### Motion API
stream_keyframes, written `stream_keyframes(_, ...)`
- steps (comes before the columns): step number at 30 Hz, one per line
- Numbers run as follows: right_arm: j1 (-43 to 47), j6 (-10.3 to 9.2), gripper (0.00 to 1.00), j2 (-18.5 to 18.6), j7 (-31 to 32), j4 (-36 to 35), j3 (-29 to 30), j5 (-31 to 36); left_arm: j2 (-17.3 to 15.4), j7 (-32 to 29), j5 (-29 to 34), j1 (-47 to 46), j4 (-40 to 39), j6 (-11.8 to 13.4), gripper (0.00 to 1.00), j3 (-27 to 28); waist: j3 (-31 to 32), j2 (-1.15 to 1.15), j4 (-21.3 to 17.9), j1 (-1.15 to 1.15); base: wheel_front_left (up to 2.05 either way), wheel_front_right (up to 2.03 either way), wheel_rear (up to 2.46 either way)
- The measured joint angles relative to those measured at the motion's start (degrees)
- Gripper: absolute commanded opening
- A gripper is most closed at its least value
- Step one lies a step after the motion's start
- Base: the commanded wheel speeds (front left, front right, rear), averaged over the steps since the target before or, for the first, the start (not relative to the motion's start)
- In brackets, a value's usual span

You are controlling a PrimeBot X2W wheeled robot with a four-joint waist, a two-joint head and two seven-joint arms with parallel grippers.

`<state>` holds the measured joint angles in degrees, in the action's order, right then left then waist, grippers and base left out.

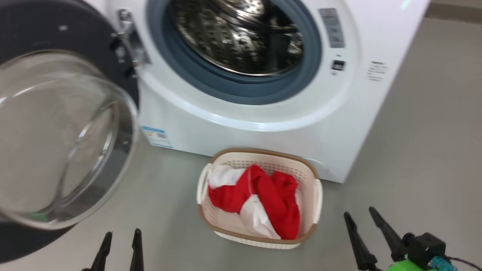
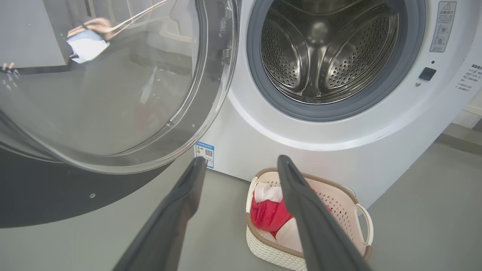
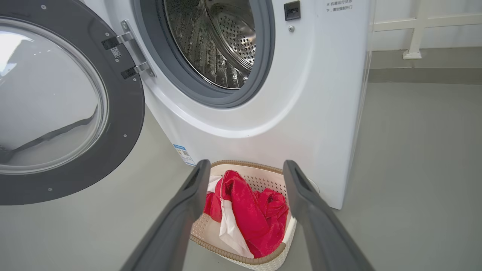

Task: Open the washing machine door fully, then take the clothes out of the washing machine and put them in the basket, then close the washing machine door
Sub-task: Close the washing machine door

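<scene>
Clothes (image 1: pixel 260 199), red and white, heaped in the basket (image 1: pixel 263 153) on the floor just before the washing machine (image 1: pixel 339 131), at 6 o'clock below its steel drum (image 1: pixel 241 37). Washing machine door (image 1: pixel 37 30) swung wide at 9 o'clock of the opening, glass bowl bulging toward the head camera. Left gripper (image 1: pixel 123 232) at 8 o'clock and right gripper (image 1: pixel 359 212) at 4 o'clock of the basket, both clear of it, fingers spread apart, holding nothing.

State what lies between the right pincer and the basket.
Bare grey floor separates the open right pincer from the basket; the head view shows it.
</scene>
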<state>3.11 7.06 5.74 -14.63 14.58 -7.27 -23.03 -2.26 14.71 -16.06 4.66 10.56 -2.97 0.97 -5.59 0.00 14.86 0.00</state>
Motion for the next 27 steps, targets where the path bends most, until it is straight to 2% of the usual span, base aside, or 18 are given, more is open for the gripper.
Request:
stream_keyframes(9, 1.5, 0.00, 1.00, 0.0, 0.0, 0.3, -2.5, -0.1, 0.0, 0.0, -1.4, 2.1, 0.1, 1.0, 1.00, -0.8, 2.4, 0.00, 8.8, 0.00, 0.00, 0.00, 0.00)
stream_keyframes(15, 1.1, 0.00, 1.00, 0.1, 0.0, 1.1, -5.8, -0.3, -0.1, 0.0, -3.5, 2.9, -1.3, 2.0, 1.00, -0.8, 3.6, 0.00, 13.0, 0.00, 0.00, 0.00, 0.00)
stream_keyframes(21, -1.5, 0.00, 1.00, 0.9, 0.0, 1.9, -8.2, -0.7, -0.1, 0.0, -5.5, 3.9, -2.7, 3.6, 1.00, -0.8, 3.3, 0.00, 14.7, 0.00, 0.00, 0.00, 0.00)
stream_keyframes(27, -2.3, 0.00, 1.00, 1.2, 0.0, 2.2, -8.6, -1.1, -0.1, 0.0, -5.9, 3.9, -3.1, 3.8, 1.00, -0.8, 3.1, 0.00, 14.7, 0.00, 0.00, 0.00, 0.00)
